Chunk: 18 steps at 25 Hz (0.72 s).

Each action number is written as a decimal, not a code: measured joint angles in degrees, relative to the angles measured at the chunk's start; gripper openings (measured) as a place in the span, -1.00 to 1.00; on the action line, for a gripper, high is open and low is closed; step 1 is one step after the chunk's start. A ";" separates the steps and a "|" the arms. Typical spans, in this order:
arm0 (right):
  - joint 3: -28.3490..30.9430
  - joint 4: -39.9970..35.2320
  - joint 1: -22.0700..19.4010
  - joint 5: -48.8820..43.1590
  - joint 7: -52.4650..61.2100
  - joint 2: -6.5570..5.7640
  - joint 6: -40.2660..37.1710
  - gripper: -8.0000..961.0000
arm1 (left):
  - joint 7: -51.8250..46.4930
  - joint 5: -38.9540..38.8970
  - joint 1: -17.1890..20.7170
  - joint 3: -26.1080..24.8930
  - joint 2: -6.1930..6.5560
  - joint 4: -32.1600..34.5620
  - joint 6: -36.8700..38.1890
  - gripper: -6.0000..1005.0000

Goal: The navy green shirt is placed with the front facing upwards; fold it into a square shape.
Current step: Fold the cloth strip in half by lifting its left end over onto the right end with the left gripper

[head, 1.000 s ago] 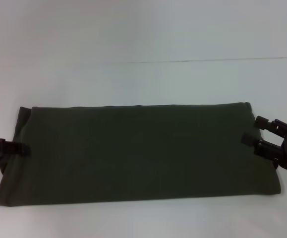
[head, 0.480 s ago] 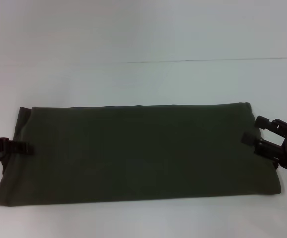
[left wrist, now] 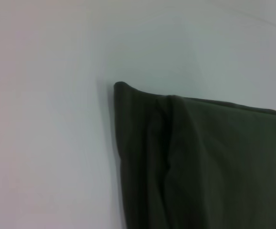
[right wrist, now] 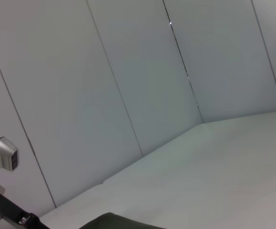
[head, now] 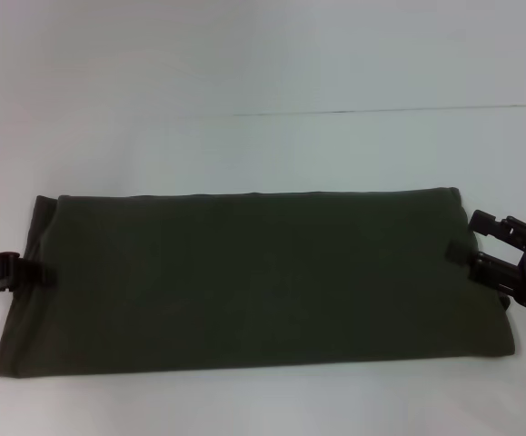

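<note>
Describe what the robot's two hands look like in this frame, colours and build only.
Both are black. The right hand has two blocky, angular fingers on a boxy black body, with no visible cables or markings. Of the left hand only a slim black bar with a ridged, clamp-like base shows at the picture's edge, over the shirt.

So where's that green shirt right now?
In the head view the navy green shirt lies folded into a long band across the table, between the left tool and right tool.

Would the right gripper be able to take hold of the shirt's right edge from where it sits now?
No, it is too high above the table. The right gripper is open at the right end of the navy green shirt, its fingers over the cloth edge, with nothing between them. The left gripper sits at the opposite end.
</note>
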 joint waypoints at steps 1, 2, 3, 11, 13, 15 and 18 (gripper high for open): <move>0.01 0.00 0.00 0.00 0.00 0.00 0.00 0.65 | 0.07 0.02 -0.04 0.22 0.00 0.02 0.04 0.34; 0.01 0.00 0.00 0.00 0.01 0.00 0.00 0.65 | 0.09 0.03 -0.08 0.39 0.00 0.02 0.06 0.26; 0.01 0.00 0.00 0.00 0.00 0.00 0.00 0.65 | 0.10 0.03 -0.10 0.65 0.00 0.02 0.10 0.18; 0.00 0.00 0.00 0.05 0.06 -0.04 -0.08 0.65 | 0.45 -0.16 -0.12 1.63 -0.08 -0.04 0.03 -0.46; -0.01 0.00 0.00 0.07 0.13 -0.09 -0.08 0.65 | 0.47 -0.22 -0.14 1.72 -0.09 -0.05 -0.04 -0.63; -0.02 0.00 0.00 0.07 0.17 -0.09 -0.11 0.65 | 0.51 -0.23 -0.15 1.73 -0.09 -0.06 -0.06 -0.69; -0.02 -0.03 -0.02 0.09 0.37 -0.12 -0.38 0.65 | 0.59 -0.28 -0.16 2.02 -0.14 -0.07 -0.35 -0.79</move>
